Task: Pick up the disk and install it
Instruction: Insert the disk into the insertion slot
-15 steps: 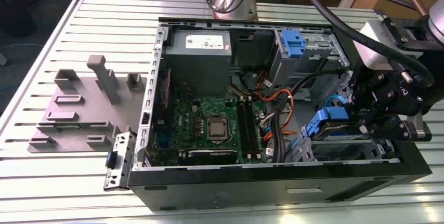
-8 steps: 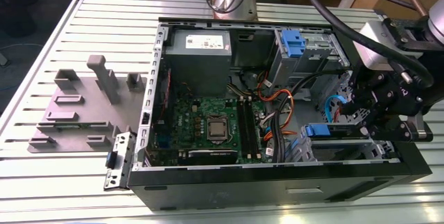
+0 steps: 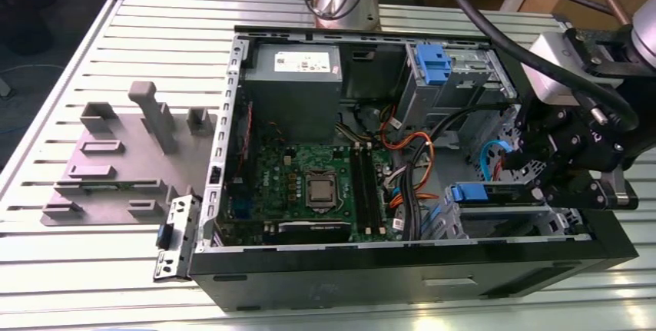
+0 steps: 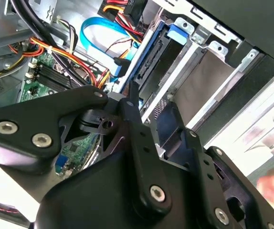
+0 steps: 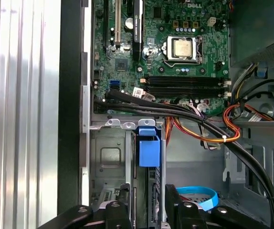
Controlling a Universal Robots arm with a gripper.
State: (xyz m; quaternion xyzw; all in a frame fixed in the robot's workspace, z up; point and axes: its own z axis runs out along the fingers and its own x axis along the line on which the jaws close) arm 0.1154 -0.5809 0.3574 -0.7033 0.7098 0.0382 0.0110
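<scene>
At the exterior view's right, inside the open computer case (image 3: 410,277) on the bench (image 3: 154,16), we see the disk (image 3: 472,193) standing on its edge in the drive cage (image 5: 106,157). Our claw (image 5: 149,205) hangs just over it, very close. We cannot tell if the claw is squeezing the disk or open.

Slatted table (image 3: 61,269) bears computer case (image 3: 410,273) and grey fixture (image 3: 113,170).
</scene>
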